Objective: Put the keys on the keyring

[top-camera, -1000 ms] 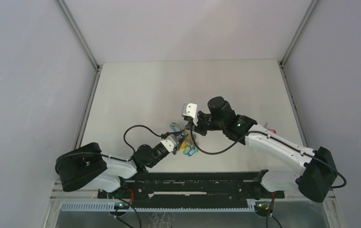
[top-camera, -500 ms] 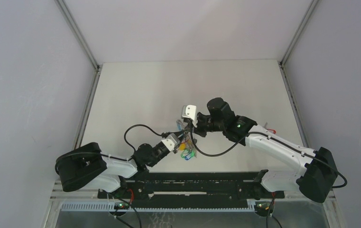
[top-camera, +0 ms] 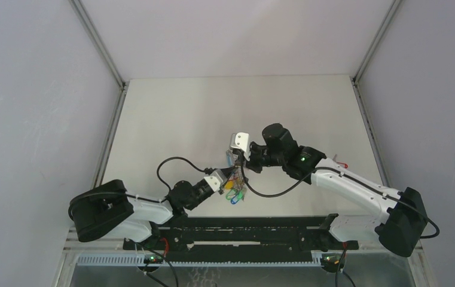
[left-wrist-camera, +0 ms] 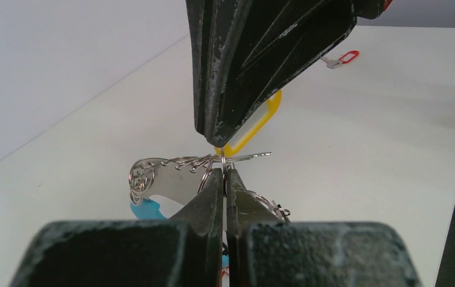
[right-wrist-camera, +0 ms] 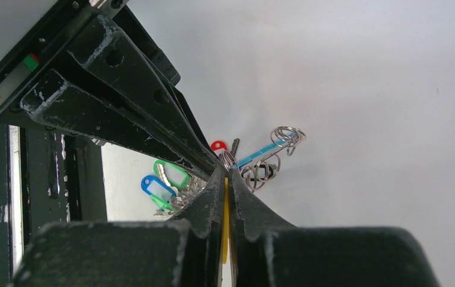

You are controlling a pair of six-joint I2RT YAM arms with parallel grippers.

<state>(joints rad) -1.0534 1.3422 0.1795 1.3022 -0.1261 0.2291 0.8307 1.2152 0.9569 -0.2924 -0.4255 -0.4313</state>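
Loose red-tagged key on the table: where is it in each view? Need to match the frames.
Top external: red-tagged key lies right of centre, towards the right edge of the table.
Left wrist: upper right, lying on the table.
Right wrist: not in it; the red tag there sits in the keyring bunch.
Shared landmark: the keyring, near mid-frame in all three views.

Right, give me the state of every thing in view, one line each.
left gripper: jaws shut on the keyring.
right gripper: jaws shut on the yellow-tagged key, by its tag.
keyring: pinched, many tagged keys strung on it.
yellow-tagged key: held against the keyring; threading unclear.
red-tagged key: loose on the table, off the keyring.
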